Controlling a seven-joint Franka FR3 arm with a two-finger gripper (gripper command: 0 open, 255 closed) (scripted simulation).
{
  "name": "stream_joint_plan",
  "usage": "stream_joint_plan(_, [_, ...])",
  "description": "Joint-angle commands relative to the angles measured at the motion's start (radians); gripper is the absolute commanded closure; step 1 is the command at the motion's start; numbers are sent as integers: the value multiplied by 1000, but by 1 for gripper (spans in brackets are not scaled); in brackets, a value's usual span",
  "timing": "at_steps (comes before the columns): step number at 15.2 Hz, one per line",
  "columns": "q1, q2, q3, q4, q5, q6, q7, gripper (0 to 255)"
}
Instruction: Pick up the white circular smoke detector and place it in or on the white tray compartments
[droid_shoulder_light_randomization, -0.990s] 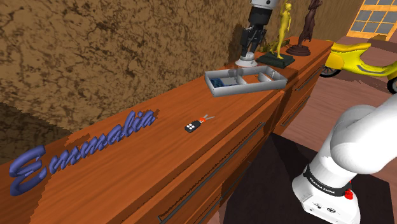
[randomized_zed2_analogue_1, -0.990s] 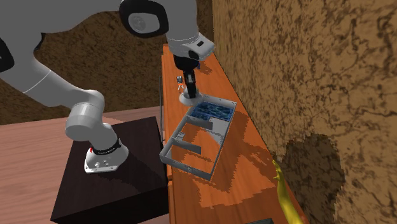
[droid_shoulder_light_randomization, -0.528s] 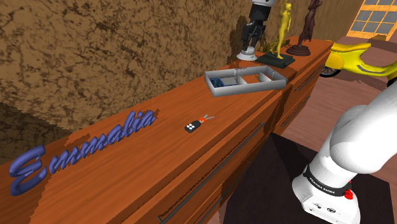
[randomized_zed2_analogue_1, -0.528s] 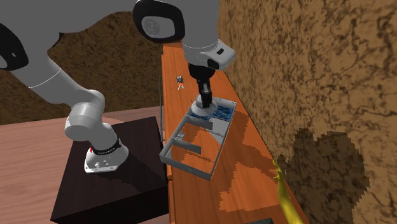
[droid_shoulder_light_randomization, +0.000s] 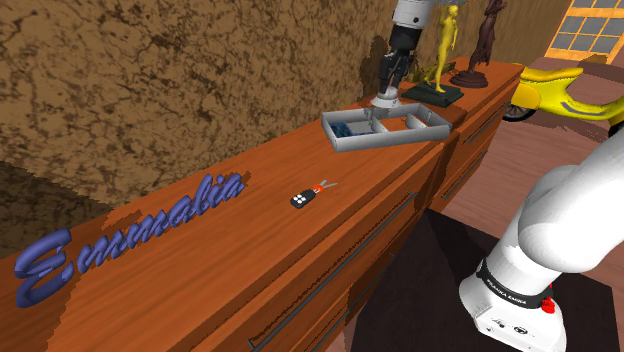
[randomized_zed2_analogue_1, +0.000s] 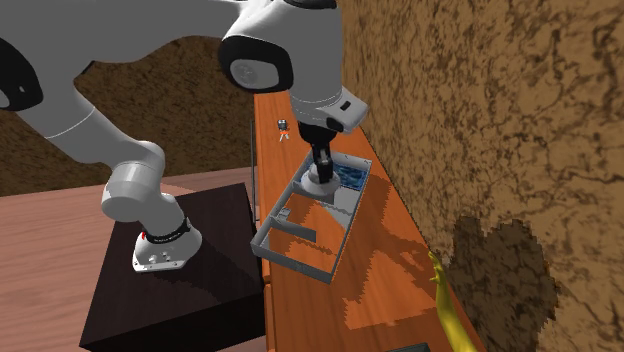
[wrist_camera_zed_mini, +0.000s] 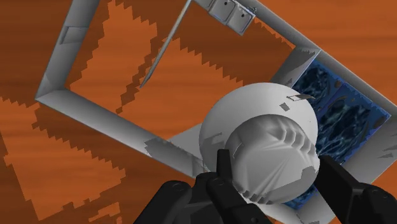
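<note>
A white round smoke detector (wrist_camera_zed_mini: 261, 149) is clasped between my black fingers (wrist_camera_zed_mini: 224, 167). My gripper (droid_shoulder_light_randomization: 386, 88) hangs just above the grey divided tray (droid_shoulder_light_randomization: 350, 145) on the wooden sideboard, over the wall between the blue-lined end compartment (droid_shoulder_light_randomization: 347, 128) and the neighbouring one. In the second exterior view the gripper (randomized_zed2_analogue_1: 320, 168) holds the smoke detector (randomized_zed2_analogue_1: 320, 184) low over the tray (randomized_zed2_analogue_1: 270, 236), near its blue-lined compartment (randomized_zed2_analogue_1: 348, 177). The wrist view has the tray wall (wrist_camera_zed_mini: 83, 105) and blue lining (wrist_camera_zed_mini: 337, 108) right beneath the detector.
A small black key fob (droid_shoulder_light_randomization: 300, 199) lies mid-sideboard, and blue script lettering (droid_shoulder_light_randomization: 130, 235) lies nearer the brown wall. A gold statuette (droid_shoulder_light_randomization: 446, 45) and a dark one (droid_shoulder_light_randomization: 490, 30) stand beyond the tray. A yellow scooter (droid_shoulder_light_randomization: 560, 95) is on the floor.
The gripper has carried the smoke detector from beside the tray's end to over the tray, then lowered it toward the compartments.
</note>
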Motion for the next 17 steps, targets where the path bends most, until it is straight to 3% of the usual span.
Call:
stream_joint_plan(1, [-1, 1, -2, -25, 0, 26, -4, 255])
stream_joint_plan(8, [-3, 4, -6, -117, 3, 121, -16, 255])
stream_joint_plan(16, [-3, 4, -6, -117, 3, 121, -16, 255])
stream_joint_plan(17, [-3, 4, -6, -117, 3, 121, -16, 0])
